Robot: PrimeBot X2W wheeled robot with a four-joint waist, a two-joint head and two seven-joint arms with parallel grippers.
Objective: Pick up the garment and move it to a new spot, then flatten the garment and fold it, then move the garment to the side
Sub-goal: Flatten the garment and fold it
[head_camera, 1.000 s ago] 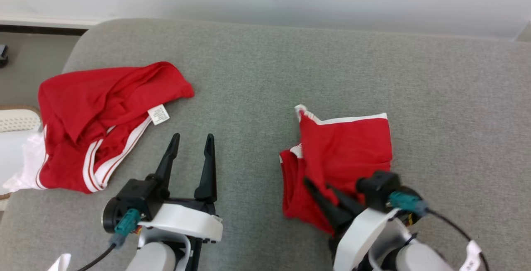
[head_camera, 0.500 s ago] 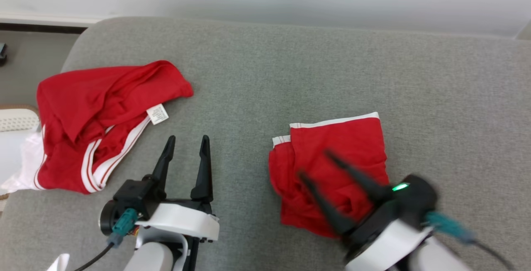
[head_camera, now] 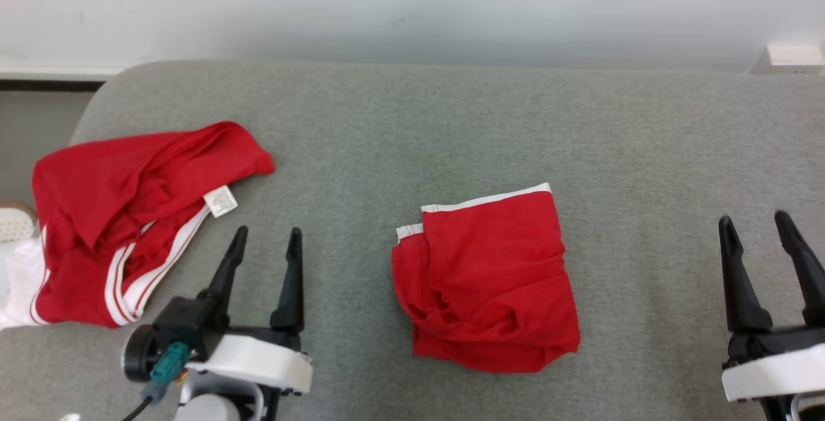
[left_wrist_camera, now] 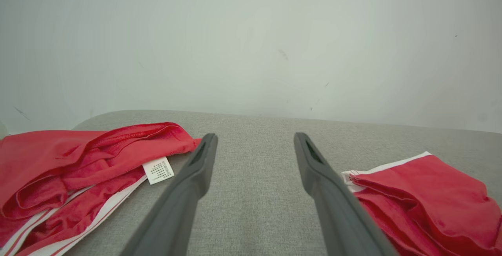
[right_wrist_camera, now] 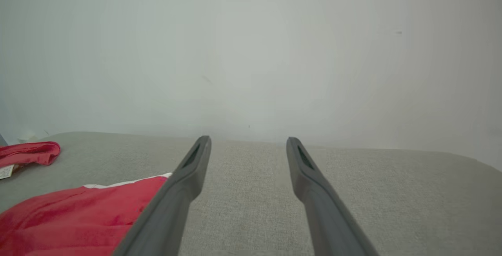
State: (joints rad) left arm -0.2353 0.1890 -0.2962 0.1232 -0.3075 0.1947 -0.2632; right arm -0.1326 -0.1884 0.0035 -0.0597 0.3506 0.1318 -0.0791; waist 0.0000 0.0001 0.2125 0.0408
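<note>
- My left gripper (head_camera: 267, 234) and my right gripper (head_camera: 753, 218) both have their jaws wide apart with nothing between them, well above the front part of the grey cushion (head_camera: 399, 131).
- The folded red garment (head_camera: 490, 279) lies between the two, about midway along the cushion and nearer its front edge than its back edge. It touches neither gripper.
- I judge the folding done, so the step in hand is the shift to the side.
- The white trim (head_camera: 483, 200) marks the neat back edge of the bundle. Its front left corner is bunched and loose, and a pinch there would likely lift only the top layer and open the fold.
- It is better to take the stack through all its layers: slide one finger under an edge against the cushion, put the other on top, then close.
- With a grip at each side edge the bundle should travel flat; held on one side only, it may droop and unfold.
- I should lift just clear of the cushion, since dragging over this rough weave could roll the bottom layer.
- The crumpled red garment (head_camera: 122, 215) with its label (head_camera: 220, 201) takes up the left end, so the bare right end looks the safer spot.
- I should set it down flat, open my jaws, then draw back along the cushion rather than up through the cloth.
</note>
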